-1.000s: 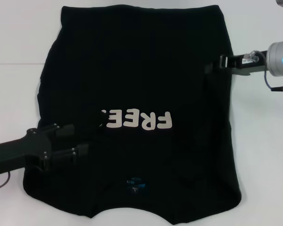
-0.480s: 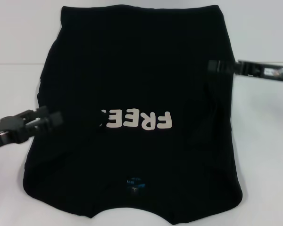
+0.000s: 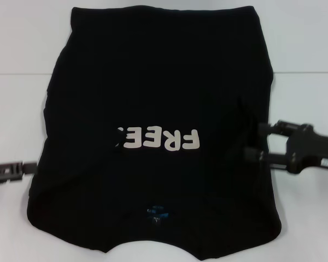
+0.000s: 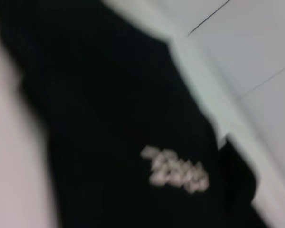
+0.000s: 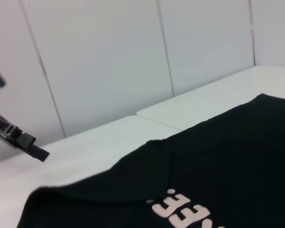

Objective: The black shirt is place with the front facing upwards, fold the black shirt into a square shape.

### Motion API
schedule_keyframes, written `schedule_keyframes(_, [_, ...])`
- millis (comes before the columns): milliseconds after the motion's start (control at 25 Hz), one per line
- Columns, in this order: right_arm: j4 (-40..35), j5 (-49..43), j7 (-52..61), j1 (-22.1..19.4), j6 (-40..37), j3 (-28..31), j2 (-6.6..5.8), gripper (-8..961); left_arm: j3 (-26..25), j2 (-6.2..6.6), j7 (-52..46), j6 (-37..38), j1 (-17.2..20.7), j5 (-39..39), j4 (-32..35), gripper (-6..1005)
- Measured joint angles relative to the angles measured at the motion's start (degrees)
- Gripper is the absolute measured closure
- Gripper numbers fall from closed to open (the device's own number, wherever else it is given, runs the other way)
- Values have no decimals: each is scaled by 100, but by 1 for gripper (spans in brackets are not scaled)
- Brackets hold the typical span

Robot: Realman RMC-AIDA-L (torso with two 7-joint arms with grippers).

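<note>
Black shirt (image 3: 158,98) unmoved, both grippers still raised.

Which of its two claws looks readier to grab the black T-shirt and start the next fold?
Probably the right. The right claw is open at the right edge of the large soft black cloth T-shirt, level with its cream lettering. The left claw hovers over the white table just beside the shirt's left edge.
</note>
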Motion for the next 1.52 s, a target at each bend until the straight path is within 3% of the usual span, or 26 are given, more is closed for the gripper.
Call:
schedule_keyframes(200, [1,-115,-1092,-271,148,-11,340,118,249,14,-708,7,-175,851,312,199])
schedule_keyframes(280, [9,-135,-1220,-305,230,-4,393,118,422,-1,-832,-45,-277,1087,342,200])
schedule_keyframes(840, [68,-137,-1206,-363,216,45,388,122,1202,-269,-1146,-889,-436,1256,480,208])
schedule_keyframes(1320, [45,-135,-977,-337,181,46,365,123,1590,-430,-1274,-1048,-535,1269,649,214])
schedule_keyframes(1440, [30,-132,-927,-340,178,46,354,123,1808,-554,-1193,-1050,-478,1269,905,275])
schedule_keyframes(1520, [16,-124,-926,-353,173,50,352,124,1935,-572,-1168,-1049,-479,1269,904,315])
